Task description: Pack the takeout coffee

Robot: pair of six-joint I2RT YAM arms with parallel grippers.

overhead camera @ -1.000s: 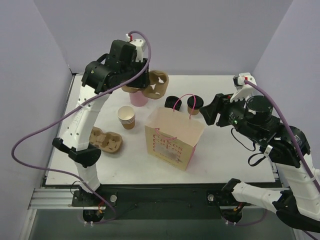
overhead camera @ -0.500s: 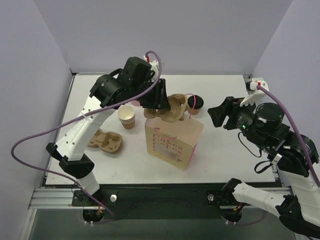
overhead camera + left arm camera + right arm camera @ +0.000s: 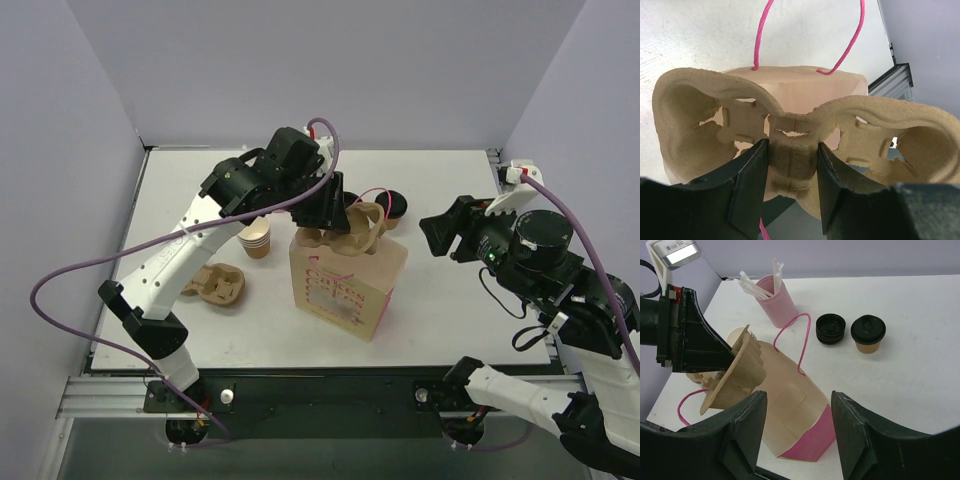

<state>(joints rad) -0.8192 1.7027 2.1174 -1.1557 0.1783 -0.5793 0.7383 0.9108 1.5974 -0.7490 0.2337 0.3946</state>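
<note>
Start with the white table (image 3: 455,300). The pink-and-cream paper bag (image 3: 345,285) stands open at its middle, its back pink handle up and the front one flopped down.

Over the bag's mouth, the left gripper (image 3: 792,160) is clamped on the middle bridge of a brown pulp cup carrier (image 3: 690,115). The carrier hangs tilted, its lower edge at the bag's rim.

On the other side, the right gripper (image 3: 799,396) hovers to the right of the bag. Its fingers are spread and there is nothing between them.

Now the small one, the takeout coffee (image 3: 391,208). It sits on the table just behind the bag's far right corner, beside a stack of black lids (image 3: 830,329). It's a short brown paper cup (image 3: 868,334) with a round black lid pressed on. It stands upright, so its long axis runs straight up from the table.

From the right gripper, the cup lies ahead and a little to the right, past the bag, with bare table between them. From above, both grippers look about equally near it. But the left one is full and has the bag handle in its way, so I'd judge the free right arm better placed. It would likely come in from the side, across the cup's wall below the lid.
</note>
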